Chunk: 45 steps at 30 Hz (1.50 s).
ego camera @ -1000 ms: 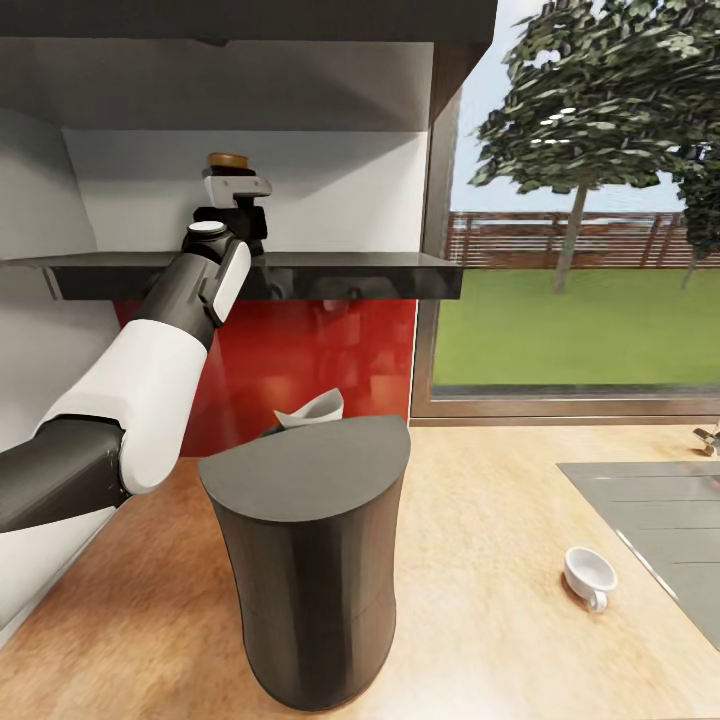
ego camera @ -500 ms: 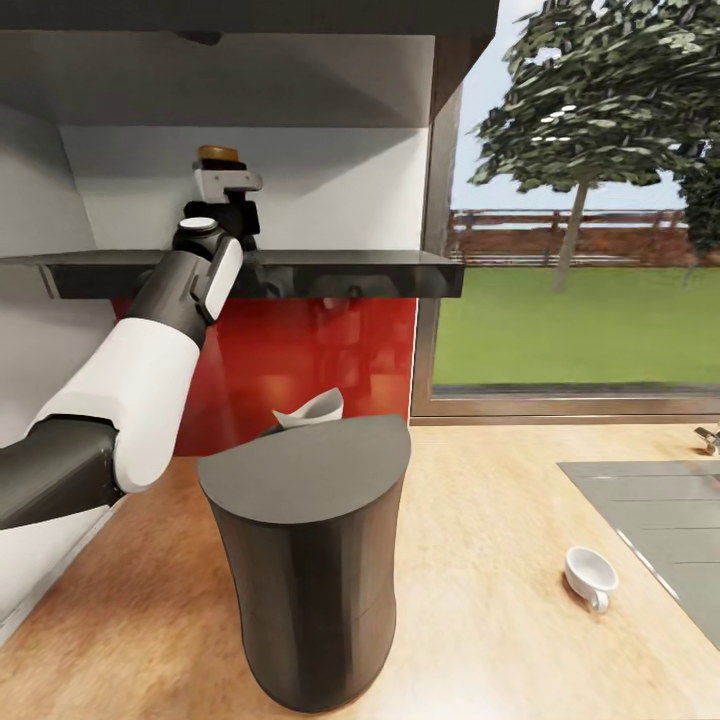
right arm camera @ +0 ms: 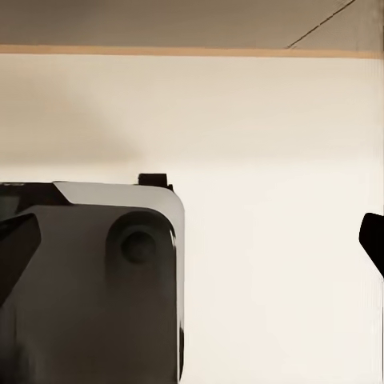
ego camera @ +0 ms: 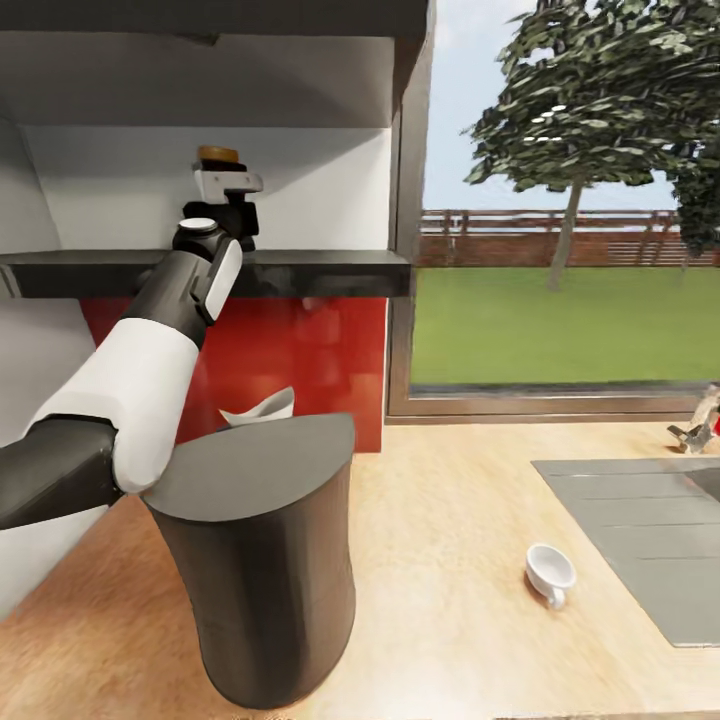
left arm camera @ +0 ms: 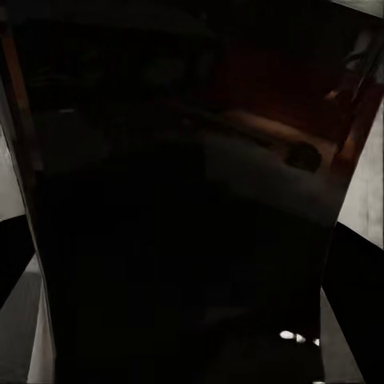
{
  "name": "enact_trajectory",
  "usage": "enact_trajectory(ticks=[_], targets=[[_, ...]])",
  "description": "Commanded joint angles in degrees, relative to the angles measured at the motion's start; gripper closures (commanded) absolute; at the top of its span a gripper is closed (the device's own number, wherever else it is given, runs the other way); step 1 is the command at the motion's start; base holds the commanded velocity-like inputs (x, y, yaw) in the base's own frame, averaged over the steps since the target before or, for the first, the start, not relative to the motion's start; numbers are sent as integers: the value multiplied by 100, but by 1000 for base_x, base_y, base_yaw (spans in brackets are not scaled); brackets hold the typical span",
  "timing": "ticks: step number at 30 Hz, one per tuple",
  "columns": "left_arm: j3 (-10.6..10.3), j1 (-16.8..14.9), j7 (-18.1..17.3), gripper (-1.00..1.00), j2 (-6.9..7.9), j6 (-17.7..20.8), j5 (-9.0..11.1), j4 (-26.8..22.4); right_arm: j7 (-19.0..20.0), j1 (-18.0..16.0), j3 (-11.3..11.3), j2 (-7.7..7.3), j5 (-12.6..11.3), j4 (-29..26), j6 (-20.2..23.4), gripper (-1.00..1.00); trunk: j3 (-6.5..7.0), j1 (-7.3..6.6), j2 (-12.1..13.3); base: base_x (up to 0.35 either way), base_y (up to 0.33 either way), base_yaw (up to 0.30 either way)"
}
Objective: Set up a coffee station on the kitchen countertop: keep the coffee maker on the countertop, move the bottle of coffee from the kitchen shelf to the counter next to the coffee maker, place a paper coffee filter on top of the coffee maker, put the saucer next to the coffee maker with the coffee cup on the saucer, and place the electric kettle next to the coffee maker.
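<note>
On the dark kitchen shelf (ego camera: 320, 272), my left gripper (ego camera: 225, 185) is shut on the bottle of coffee (ego camera: 218, 154); only its yellow-tan cap shows above the fingers. The bottle's dark body (left arm camera: 184, 224) sits close in the left wrist view. The tall grey coffee maker (ego camera: 255, 560) stands on the kitchen countertop (ego camera: 450, 560) under the arm. The paper coffee filter (ego camera: 258, 409) pokes up behind its top rim. The white coffee cup (ego camera: 549, 572) stands upright near the sink. My right gripper (right arm camera: 192, 248) is open, fingertips (right arm camera: 16, 248) wide apart. Saucer and electric kettle are out of view.
The inset steel sink (ego camera: 640, 520) takes up the right of the counter, with a tap (ego camera: 700, 430) at its far edge. A red back panel (ego camera: 300, 350) sits under the shelf. A large window (ego camera: 560, 300) stands right of the niche.
The left gripper rose a little and went left with the bottle. Then the head view swung right, so the shelf, coffee maker and cup slid left in the picture.
</note>
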Motion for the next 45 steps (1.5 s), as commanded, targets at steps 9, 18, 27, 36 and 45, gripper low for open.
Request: enact_trajectory(ticks=[9,18,27,36,45], targets=[[-24,1,26,100,-2,30,5,76,-13,-2,7,0,8,2,-16,-100,12,3,1,-198,-228,-231],[-25,3,26,100,5,37,-12,-152,-18,-2,4,9,8,1,-16,-100,20,3,1,-232,-125,-111],[-26,90,7,100,8,843,14,-1231,-18,-2,3,26,4,0,-16,-100,20,3,1,-11,-4,43],[-15,727,-466,100,170,1445,13,-2196,-18,-2,11,27,9,-21,-23,-100,20,3,1,0,0,26],[2,878,-1125,100,509,1662,-1,-2554,-18,-2,-9,27,-1,-40,-25,-100,20,3,1,-238,0,0]])
